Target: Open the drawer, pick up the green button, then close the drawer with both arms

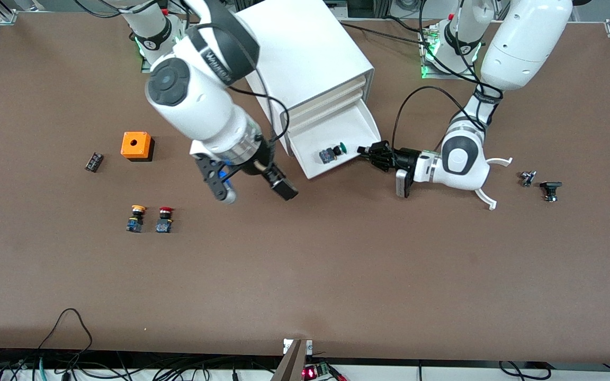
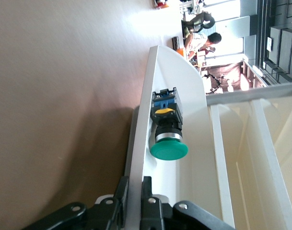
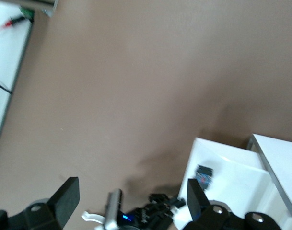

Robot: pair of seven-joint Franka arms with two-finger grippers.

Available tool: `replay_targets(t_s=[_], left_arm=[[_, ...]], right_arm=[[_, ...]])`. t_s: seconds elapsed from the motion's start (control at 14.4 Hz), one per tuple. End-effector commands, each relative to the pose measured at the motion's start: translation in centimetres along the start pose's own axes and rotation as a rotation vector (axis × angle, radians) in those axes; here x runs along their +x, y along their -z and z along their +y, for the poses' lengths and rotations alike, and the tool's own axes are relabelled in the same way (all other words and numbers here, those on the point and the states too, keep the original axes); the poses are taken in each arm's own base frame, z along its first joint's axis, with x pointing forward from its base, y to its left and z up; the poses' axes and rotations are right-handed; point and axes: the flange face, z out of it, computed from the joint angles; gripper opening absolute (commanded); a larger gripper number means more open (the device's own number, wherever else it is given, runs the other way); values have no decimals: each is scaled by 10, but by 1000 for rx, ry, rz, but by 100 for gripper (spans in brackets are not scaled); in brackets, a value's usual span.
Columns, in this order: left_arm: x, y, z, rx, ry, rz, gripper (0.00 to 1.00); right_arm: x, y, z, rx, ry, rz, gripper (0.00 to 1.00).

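Observation:
The white cabinet (image 1: pixel 305 53) has its lowest drawer (image 1: pixel 355 127) pulled open. The green-capped button (image 1: pixel 331 153) lies on its side in the drawer. My left gripper (image 1: pixel 364 152) is shut on the drawer's front wall at the corner toward the left arm's end. In the left wrist view the gripper (image 2: pixel 134 186) pinches that thin white wall (image 2: pixel 145 96), with the button (image 2: pixel 167 132) just inside it. My right gripper (image 1: pixel 254 191) is open and empty over the table beside the drawer. The right wrist view shows its spread fingers (image 3: pixel 66 196), the drawer (image 3: pixel 232 184) and the button (image 3: pixel 204 175).
An orange box (image 1: pixel 136 145) and a small black part (image 1: pixel 93 161) lie toward the right arm's end. A yellow-capped button (image 1: pixel 136 218) and a red-capped button (image 1: pixel 164 219) stand nearer to the front camera. Two small dark parts (image 1: pixel 550 189) lie toward the left arm's end.

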Motion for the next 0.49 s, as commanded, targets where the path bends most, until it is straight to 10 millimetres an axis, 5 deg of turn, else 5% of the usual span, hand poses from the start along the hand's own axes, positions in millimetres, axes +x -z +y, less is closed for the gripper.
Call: replay_targets(t_s=[0.0, 0.07, 0.14, 0.42], left_arm=[[21, 13, -6, 33, 38, 1, 0], [20, 13, -6, 34, 43, 0, 33], [20, 16, -7, 34, 42, 4, 99], [30, 44, 4, 53, 49, 21, 100]], right_arm=[[-39, -37, 8, -60, 46, 11, 99], [-52, -51, 11, -80, 34, 12, 99], [-60, -65, 14, -97, -10, 25, 99], [-88, -118, 27, -165, -16, 66, 99]])
